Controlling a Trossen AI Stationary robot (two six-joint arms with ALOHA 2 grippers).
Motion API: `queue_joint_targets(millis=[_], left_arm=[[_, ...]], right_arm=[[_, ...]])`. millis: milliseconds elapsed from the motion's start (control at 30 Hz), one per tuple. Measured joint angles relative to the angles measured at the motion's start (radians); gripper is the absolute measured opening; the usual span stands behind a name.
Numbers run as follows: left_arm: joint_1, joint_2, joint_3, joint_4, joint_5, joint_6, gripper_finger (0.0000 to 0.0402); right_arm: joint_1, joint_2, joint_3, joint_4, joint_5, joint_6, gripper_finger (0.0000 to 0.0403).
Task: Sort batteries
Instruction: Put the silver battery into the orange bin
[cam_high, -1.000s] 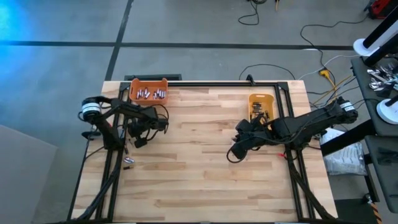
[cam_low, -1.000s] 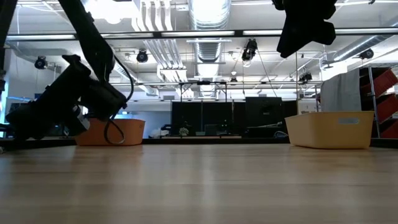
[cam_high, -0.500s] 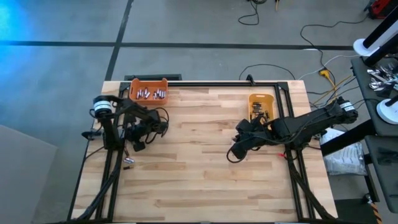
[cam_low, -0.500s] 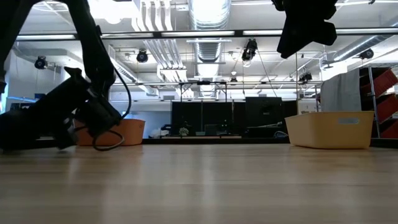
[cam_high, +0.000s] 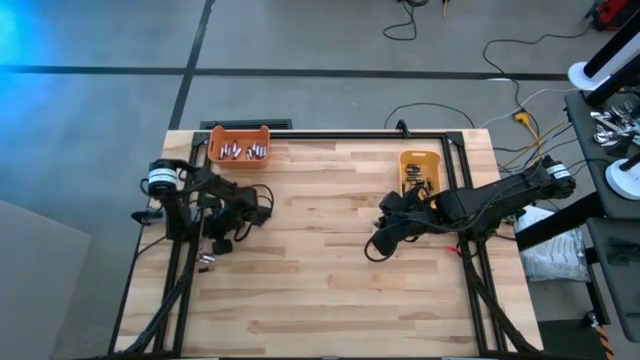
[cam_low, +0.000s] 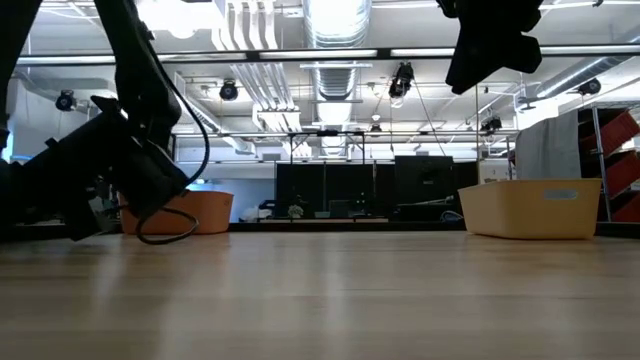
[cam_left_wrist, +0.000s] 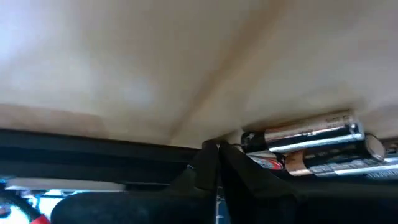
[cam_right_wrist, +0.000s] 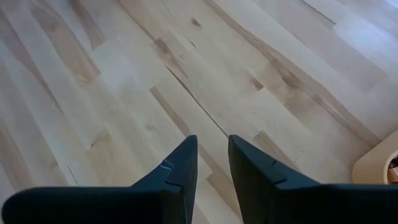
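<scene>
In the left wrist view are two silvery-and-dark cylindrical batteries (cam_left_wrist: 311, 146) seen lying just beside the closed left gripper (cam_left_wrist: 216, 163) at the table edge, while the right gripper (cam_right_wrist: 211, 158) is held slightly parted over bare wood.

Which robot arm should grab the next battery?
Probably the left. Its claw sits at the wooden table's left edge, right beside the loose silvery cylinder batteries. The right claw hovers above bare wood.

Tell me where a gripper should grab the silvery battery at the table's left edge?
Probably end to end, from above: the silvery battery lies flat on the table, its long side close against a second battery, leaving no finger room there.
</scene>
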Motion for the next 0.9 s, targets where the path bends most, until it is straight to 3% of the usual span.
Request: queue_joint_targets(millis=[467,900], left_arm=[[-0.216,0.0,0.054,0.009,0.104,-0.007,0.0],[-0.253,0.0,0.183,0.028,0.138,-0.056,0.0]], right_arm=[[0.0,0.0,0.0,-0.001,0.0,-0.016,0.0071],[0.0,0.0,0.0,-0.001,0.0,-0.037,0.0098]])
